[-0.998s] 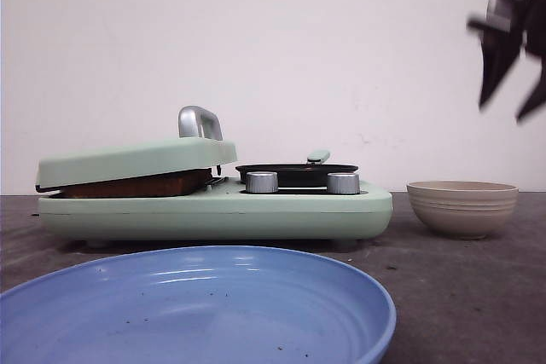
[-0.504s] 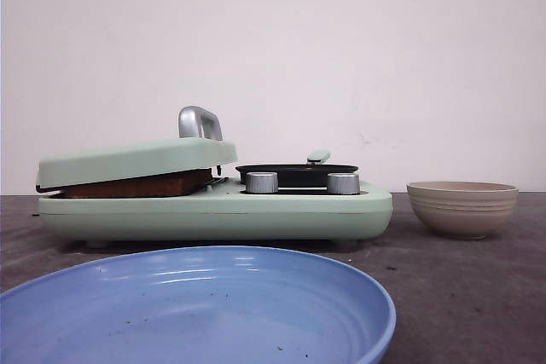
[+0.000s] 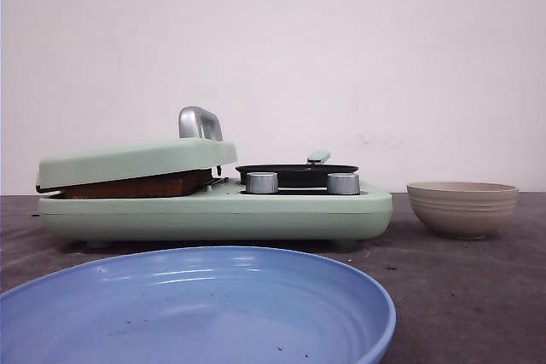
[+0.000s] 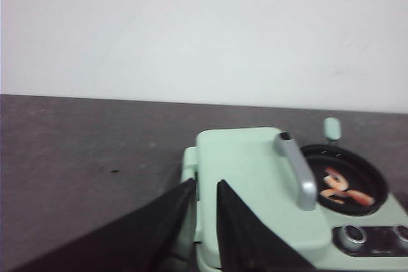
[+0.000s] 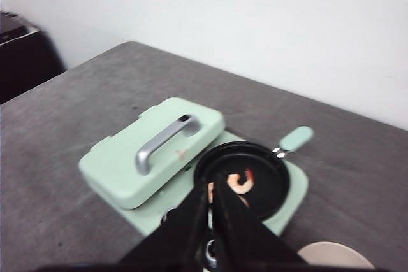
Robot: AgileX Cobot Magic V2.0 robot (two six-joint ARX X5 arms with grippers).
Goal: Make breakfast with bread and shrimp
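Note:
A mint-green breakfast maker (image 3: 213, 215) stands mid-table. Its lid (image 3: 136, 159) rests tilted on the bread (image 3: 141, 185), of which only a dark brown edge shows. Pinkish-orange shrimp (image 5: 242, 181) lie in the black pan (image 3: 297, 172) on the maker's right side; the shrimp (image 4: 344, 189) also show in the left wrist view. My left gripper (image 4: 206, 183) hovers over the lid's left edge, a narrow gap between its fingers, holding nothing. My right gripper (image 5: 210, 178) hangs high above the pan, fingers almost touching, empty. Neither gripper appears in the front view.
A beige ribbed bowl (image 3: 462, 208) sits right of the maker. A large blue plate (image 3: 196, 304) lies at the front edge. Two metal knobs (image 3: 262, 182) face forward, and a silver handle (image 3: 198, 122) stands up from the lid.
Earlier my right gripper was blurred at the front view's upper right; it has since moved out of that view. Nothing on the table has shifted.

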